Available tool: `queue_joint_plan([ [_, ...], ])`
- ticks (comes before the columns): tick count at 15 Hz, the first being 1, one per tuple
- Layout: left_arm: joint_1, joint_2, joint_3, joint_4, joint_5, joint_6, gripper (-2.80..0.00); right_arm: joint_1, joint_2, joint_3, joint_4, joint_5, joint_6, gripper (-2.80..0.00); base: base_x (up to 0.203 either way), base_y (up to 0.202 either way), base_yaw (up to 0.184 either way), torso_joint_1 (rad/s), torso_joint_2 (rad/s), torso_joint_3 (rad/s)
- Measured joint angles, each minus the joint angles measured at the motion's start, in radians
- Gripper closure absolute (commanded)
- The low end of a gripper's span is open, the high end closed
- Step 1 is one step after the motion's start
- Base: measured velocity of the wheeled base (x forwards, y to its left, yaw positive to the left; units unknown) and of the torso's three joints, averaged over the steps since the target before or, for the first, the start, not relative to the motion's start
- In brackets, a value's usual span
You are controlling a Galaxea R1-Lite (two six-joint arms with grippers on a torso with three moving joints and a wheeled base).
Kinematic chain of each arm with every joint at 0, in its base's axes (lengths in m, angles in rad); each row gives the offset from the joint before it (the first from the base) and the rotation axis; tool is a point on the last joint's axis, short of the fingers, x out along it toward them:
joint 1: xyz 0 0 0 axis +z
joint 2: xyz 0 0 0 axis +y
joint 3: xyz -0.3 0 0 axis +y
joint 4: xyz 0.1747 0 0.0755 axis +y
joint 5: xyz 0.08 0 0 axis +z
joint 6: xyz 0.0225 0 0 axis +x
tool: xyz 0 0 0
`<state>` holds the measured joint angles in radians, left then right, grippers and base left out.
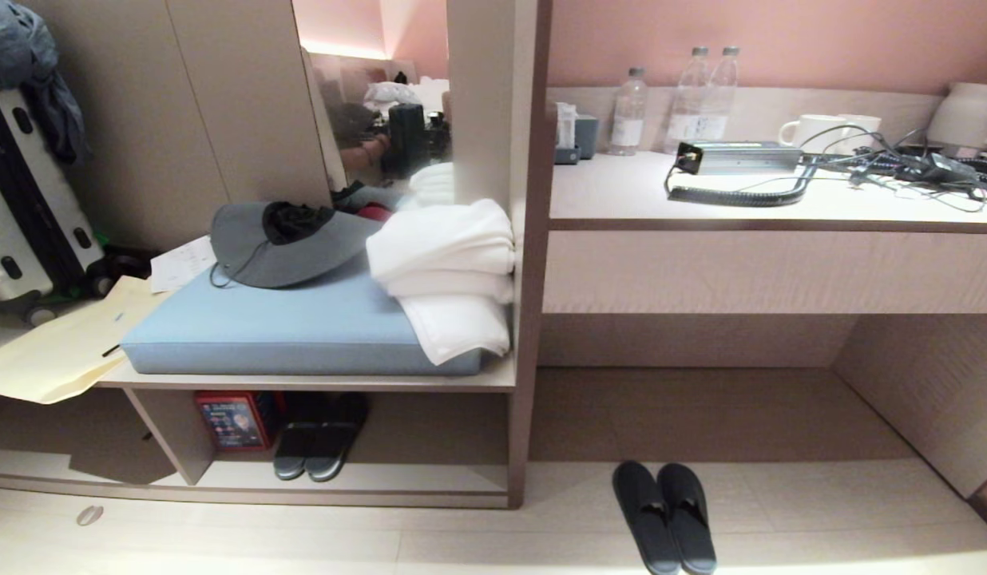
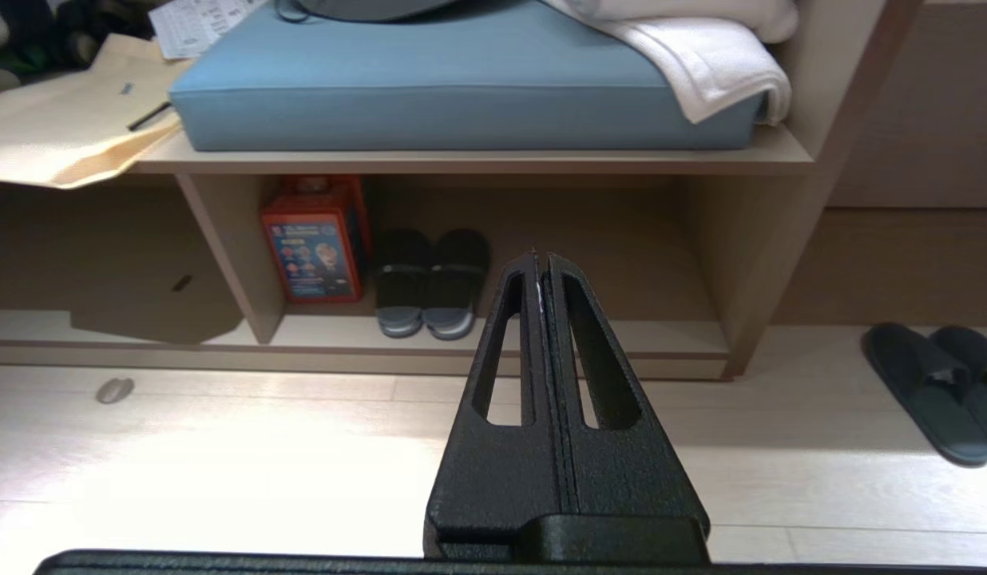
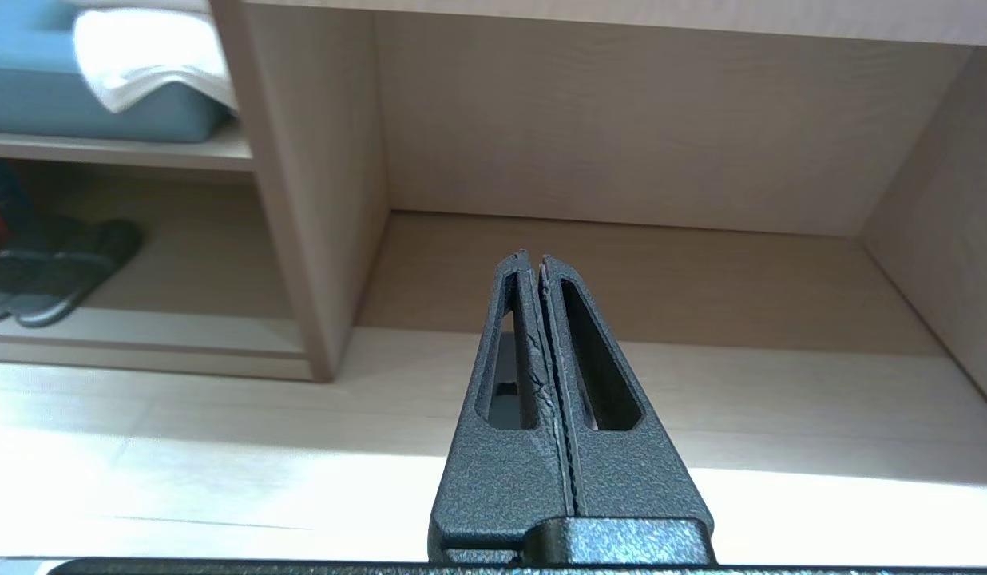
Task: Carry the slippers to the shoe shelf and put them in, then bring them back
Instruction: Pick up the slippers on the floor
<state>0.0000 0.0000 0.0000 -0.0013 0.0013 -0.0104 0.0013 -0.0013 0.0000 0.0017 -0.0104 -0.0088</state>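
Head high, wrists low — shelf [image 1: 342, 477] shared

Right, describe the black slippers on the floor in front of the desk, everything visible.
The slippers are a flat, thin-soled pair of open slides, black to charcoal, each with an upper covering the front; the material looks soft and matte. They lie side by side, edges touching or nearly so, soles down on the pale floor, just before the desk's open recess, to the right of the shoe shelf. Neither gripper touches them.
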Motion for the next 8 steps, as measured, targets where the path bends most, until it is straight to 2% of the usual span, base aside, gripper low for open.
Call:
queue_joint_plan([
  [8,0.001,0.000,0.000,0.000,0.000,0.000,0.00,0.000,0.000,0.000,0.000,0.001,0.000,0.00,0.000,-0.191,0.003,0.001,0.00,0.002],
])
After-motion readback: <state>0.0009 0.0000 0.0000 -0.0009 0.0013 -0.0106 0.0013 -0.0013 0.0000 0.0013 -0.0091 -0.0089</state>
